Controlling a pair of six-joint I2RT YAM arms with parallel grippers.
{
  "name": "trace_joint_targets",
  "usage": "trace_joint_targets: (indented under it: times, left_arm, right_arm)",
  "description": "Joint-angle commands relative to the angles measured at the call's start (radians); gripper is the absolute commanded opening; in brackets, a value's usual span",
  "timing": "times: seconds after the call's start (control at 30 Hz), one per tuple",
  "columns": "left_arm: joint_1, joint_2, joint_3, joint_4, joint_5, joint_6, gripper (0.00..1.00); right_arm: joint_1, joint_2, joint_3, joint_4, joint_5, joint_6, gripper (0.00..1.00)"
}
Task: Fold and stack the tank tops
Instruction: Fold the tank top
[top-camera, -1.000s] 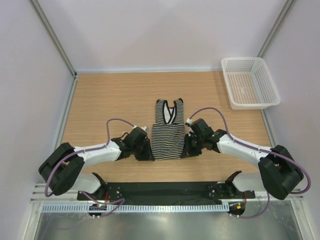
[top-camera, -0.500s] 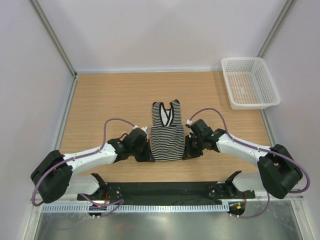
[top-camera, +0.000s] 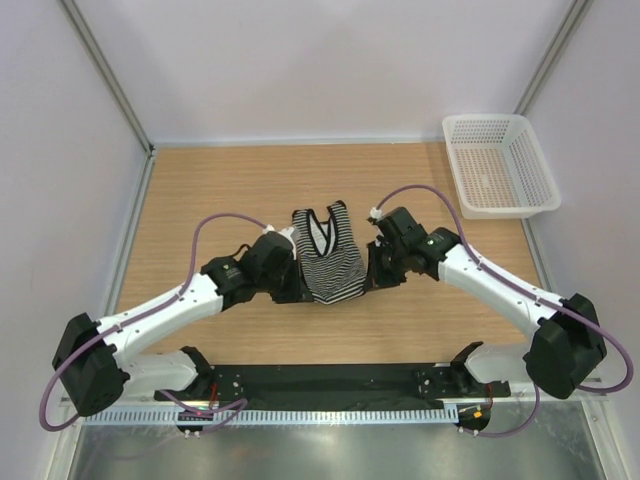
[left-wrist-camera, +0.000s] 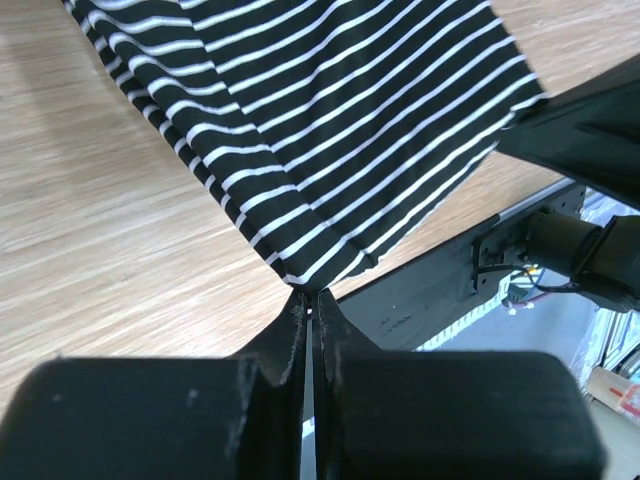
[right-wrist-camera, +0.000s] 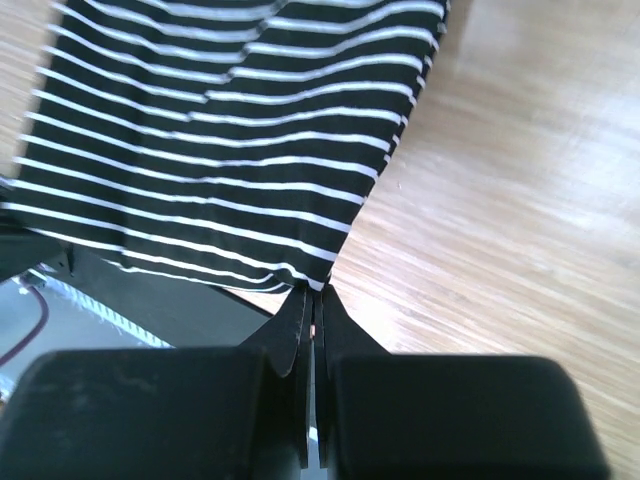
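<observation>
Both arms are holding the striped tank top (top-camera: 328, 262) over the middle of the worktop (top-camera: 220, 190), a little toward the near edge. The left gripper (left-wrist-camera: 310, 300) is clamping one bottom-hem corner between closed jaws, the right gripper (right-wrist-camera: 312, 300) is pinching the other corner the same way, and the cloth is sagging between them with its strap end lying toward the far edge. Each bite is taking only the very tip of a corner, so the thin fabric is at risk of slipping free if the arms are pulling apart or travelling at unequal speeds, dropping one side and skewing the fold. Too much slack, in turn, is inviting a bunched, creased middle and a hem landing crooked over the straps.
</observation>
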Motion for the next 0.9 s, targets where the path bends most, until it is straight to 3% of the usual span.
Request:
trace_joint_targets:
  times: [0.0, 0.67, 0.87]
  left_arm:
    - [0.029, 0.02, 0.07, -0.039, 0.015, 0.013, 0.0]
    - [0.174, 0.115, 0.177, -0.017, 0.164, 0.007, 0.0]
    - [0.174, 0.091, 0.138, -0.014, 0.178, -0.001, 0.0]
  right_arm:
    - [0.003, 0.013, 0.141, -0.093, 0.063, -0.059, 0.01]
    - [-0.067, 0.203, 0.384, -0.11, 0.059, -0.131, 0.01]
    - [-0.069, 0.173, 0.34, -0.092, 0.003, -0.125, 0.01]
